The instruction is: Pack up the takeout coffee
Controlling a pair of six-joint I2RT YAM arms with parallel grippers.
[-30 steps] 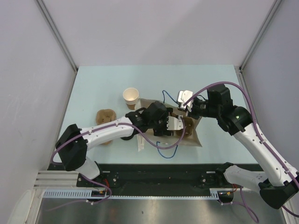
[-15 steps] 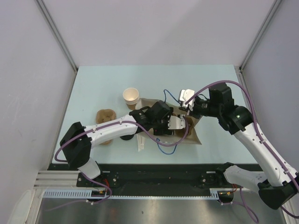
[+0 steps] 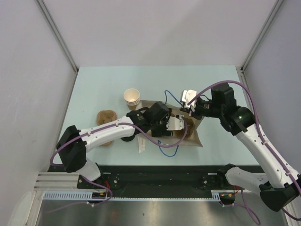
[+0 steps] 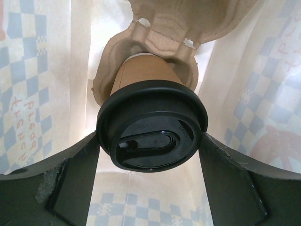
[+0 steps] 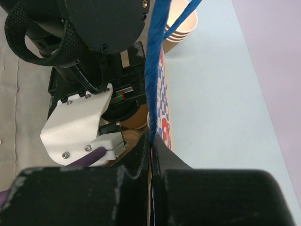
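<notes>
The takeout coffee (image 4: 150, 136), a tan cup with a black lid, sits tilted in a pocket of a moulded cardboard carrier (image 4: 160, 28) inside the checkered paper bag (image 4: 37, 70). My left gripper (image 4: 150, 143) reaches into the bag (image 3: 195, 139) and its fingers (image 4: 70, 183) touch the lid on both sides. From above, my left gripper (image 3: 178, 124) hides the cup. My right gripper (image 3: 184, 109) is shut on the bag's rim by the blue cord handle (image 5: 155, 70), seen closely in the right wrist view (image 5: 151, 141).
A stack of lidless tan cups (image 3: 132, 98) stands behind the bag's left end and shows in the right wrist view (image 5: 181, 21). A brown cardboard carrier (image 3: 106, 117) lies to the left. A white strip (image 3: 141, 145) and a blue cord loop (image 3: 165, 149) lie in front.
My left arm has shifted slightly at the bag's mouth, its gripper staying inside. My right gripper holds the bag's rim in the same place.
</notes>
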